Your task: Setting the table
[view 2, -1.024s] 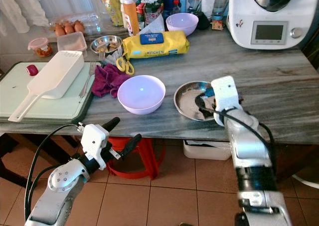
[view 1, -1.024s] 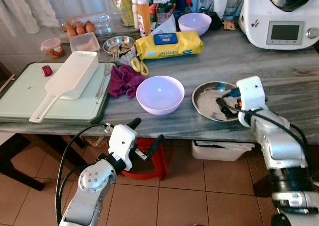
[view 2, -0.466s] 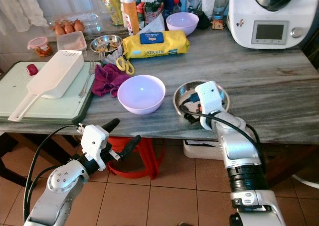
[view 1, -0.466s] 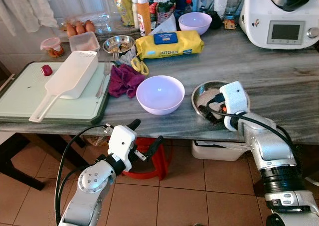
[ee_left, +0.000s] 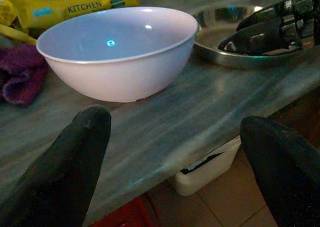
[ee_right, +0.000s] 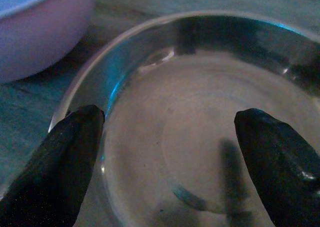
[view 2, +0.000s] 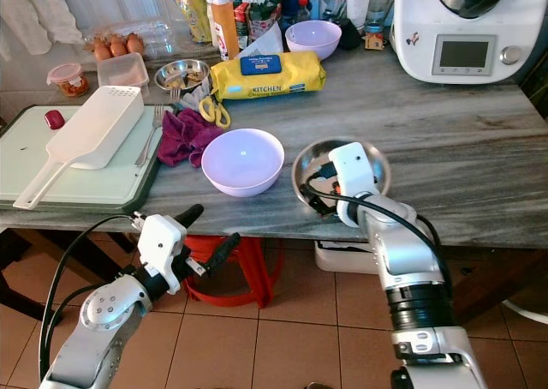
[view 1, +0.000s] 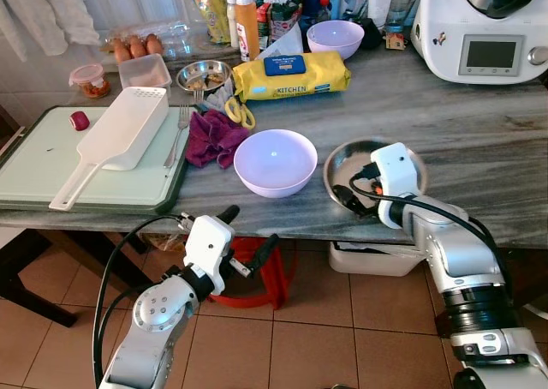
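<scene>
A round steel plate lies near the front edge of the grey marble table. My right gripper is open and low over the plate's near-left part. In the right wrist view one finger is at the plate's rim and the other is over its inside. A lilac bowl stands just left of the plate. My left gripper is open just in front of the table's front edge, facing that bowl, with nothing in it.
A green cutting board holds a white scoop; a fork and purple cloth lie beside it. Behind are yellow scissors, a yellow pack, a second lilac bowl and a white appliance. A red stool stands under the table.
My right gripper has moved left and toward the table's front edge, from the plate's right side to its near-left part. The left arm has stayed where it was.
</scene>
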`<state>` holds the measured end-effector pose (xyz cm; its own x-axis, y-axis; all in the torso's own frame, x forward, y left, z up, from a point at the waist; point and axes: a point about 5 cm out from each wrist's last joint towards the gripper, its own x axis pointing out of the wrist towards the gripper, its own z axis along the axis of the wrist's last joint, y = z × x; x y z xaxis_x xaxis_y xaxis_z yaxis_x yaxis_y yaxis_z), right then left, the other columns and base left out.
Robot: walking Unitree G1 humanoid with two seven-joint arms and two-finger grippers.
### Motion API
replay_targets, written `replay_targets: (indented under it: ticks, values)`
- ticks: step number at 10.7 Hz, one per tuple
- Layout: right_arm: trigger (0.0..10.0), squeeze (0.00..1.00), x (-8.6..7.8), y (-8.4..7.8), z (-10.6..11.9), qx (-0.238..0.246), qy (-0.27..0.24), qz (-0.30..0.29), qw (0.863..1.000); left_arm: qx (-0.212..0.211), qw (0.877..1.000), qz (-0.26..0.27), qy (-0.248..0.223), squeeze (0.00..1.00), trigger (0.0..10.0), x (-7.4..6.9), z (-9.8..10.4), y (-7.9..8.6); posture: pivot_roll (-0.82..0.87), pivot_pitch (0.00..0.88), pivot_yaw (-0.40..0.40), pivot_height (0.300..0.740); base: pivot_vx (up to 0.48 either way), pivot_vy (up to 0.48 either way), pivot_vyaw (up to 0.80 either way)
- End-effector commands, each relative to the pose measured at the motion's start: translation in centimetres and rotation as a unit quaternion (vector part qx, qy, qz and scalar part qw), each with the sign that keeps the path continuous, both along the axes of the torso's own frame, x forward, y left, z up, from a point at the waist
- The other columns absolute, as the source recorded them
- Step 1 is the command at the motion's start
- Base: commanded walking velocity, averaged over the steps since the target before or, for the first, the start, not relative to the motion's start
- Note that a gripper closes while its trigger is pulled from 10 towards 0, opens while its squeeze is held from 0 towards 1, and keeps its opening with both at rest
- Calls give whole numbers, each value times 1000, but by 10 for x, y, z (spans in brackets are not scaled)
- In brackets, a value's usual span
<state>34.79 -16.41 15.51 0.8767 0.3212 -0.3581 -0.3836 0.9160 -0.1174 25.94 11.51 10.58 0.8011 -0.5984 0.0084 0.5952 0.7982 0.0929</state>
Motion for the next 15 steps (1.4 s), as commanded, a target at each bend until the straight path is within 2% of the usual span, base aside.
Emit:
replay_targets:
  ticks: [1, 3, 4, 6, 9, 10, 12, 15]
  values:
    - [10000, 0, 1, 4, 7, 4, -6, 5, 1000, 8, 1000, 4, -2, 0, 10000, 1, 1, 4, -129, 135, 76, 740, 0, 0, 0]
    - [10000, 0, 2, 1, 13, 10, -17, -3, 1000, 8, 1000, 7, -2, 0, 10000, 2, 0, 4, -137, 124, 72, 740, 0, 0, 0]
    - [10000, 0, 1, 3, 17, 31, -26, 1, 999, 7, 1000, 8, -1, 0, 10000, 1, -2, 2, -143, 121, 71, 740, 0, 0, 0]
    - [10000, 0, 1, 9, 19, 44, -39, 9, 998, 4, 1000, 5, 0, 0, 10000, 3, -2, 0, -147, 122, 73, 740, 0, 0, 0]
    - [10000, 0, 4, 18, 26, 63, -53, 13, 997, -6, 1000, -2, -2, 0, 10000, 3, 0, 4, -143, 121, 71, 740, 0, 0, 0]
    - [10000, 0, 1, 11, 27, 35, -61, 5, 998, -7, 1000, 5, -4, 0, 10000, 3, 0, 6, -141, 121, 68, 740, 0, 0, 0]
    - [10000, 0, -1, -5, 18, -3, -43, -23, 999, -10, 1000, 7, -3, 0, 10000, 2, -1, 4, -144, 119, 65, 740, 0, 0, 0]
    - [10000, 0, -2, -13, 12, -21, -42, -39, 998, -11, 1000, 11, -6, 0, 10000, 5, 0, 6, -143, 117, 64, 740, 0, 0, 0]
